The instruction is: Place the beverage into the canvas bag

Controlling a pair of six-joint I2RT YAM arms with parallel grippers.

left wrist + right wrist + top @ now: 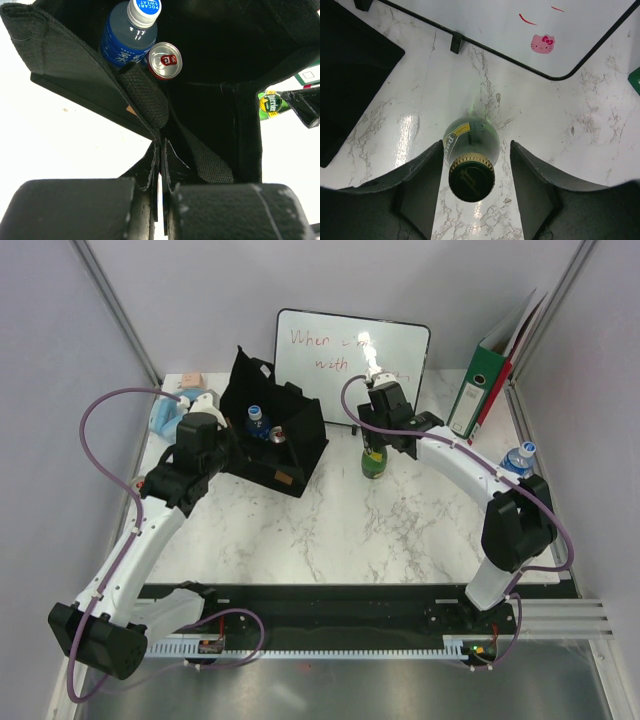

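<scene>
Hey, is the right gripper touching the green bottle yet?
Cannot tell. In the right wrist view the right gripper straddles the green bottle. Marble shows beside one finger, but the other finger's edge meets the bottle's shoulder.

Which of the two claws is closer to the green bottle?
Right. The right gripper straddles the green bottle, jaws open. The left gripper is at the black bag, shut on its rim.

White marble table [330,530] carries black canvas bag [300,432]; green bottle [375,462]; whiteboard [330,350]; green binder [483,380].

Three bottles [375,462]; one can [165,60]; one canvas bag [310,430]; one whiteboard [330,350]; two robot arms [150,530].
</scene>
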